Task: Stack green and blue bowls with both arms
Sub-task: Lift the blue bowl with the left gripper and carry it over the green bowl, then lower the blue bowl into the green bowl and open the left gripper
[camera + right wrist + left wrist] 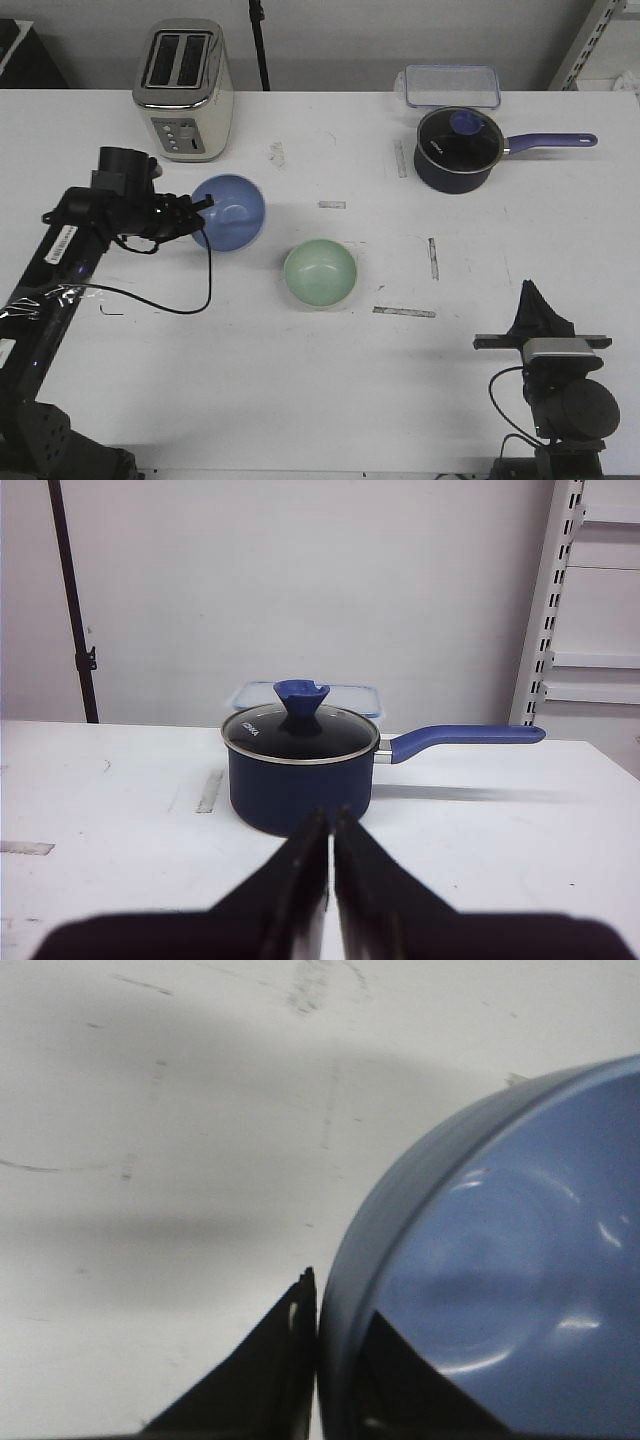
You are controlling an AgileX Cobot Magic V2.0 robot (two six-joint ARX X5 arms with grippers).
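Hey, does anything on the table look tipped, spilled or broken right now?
Nothing stands out. The blue bowl is held at its rim by the left gripper, the green bowl sits upright, and the saucepan has its lid on.

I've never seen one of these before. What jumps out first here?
Probably the left pincer, its fingers straddling the rim of the blue bowl on the white table, with the green bowl just beside it toward the middle. Behind stand a toaster and a navy saucepan.
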